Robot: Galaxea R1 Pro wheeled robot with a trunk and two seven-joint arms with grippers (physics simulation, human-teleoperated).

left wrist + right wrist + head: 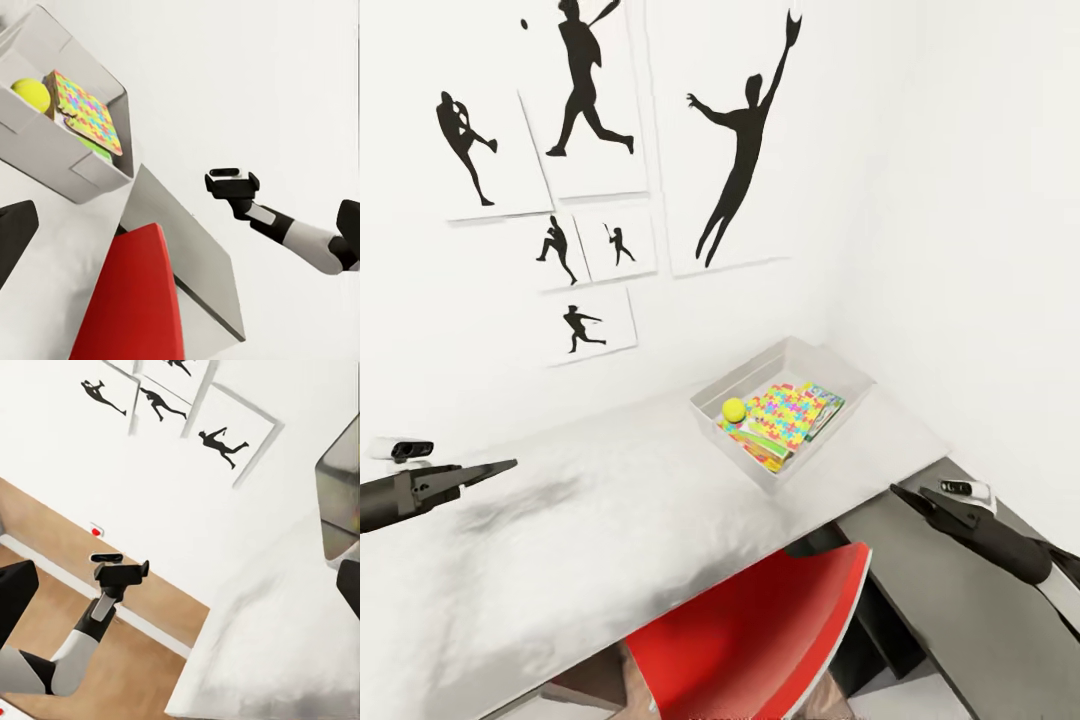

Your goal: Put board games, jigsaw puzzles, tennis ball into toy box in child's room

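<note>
The grey toy box (752, 462) stands on the white table (610, 530) near the corner of the room. Inside it lie the yellow tennis ball (733, 408), colourful jigsaw puzzle boxes (785, 418) and a green-edged flat box (826, 411). The left wrist view shows the toy box (52, 154), the ball (30, 93) and a puzzle box (84, 111). My left gripper (500, 468) hovers open and empty over the table's left part. My right gripper (908, 494) hangs open and empty off the table's right end, below the box.
A red chair (760, 630) is tucked under the table's front edge. A lower grey surface (960, 610) adjoins the table on the right. Sports silhouette posters (735, 140) cover the wall. White walls close in behind and to the right of the box.
</note>
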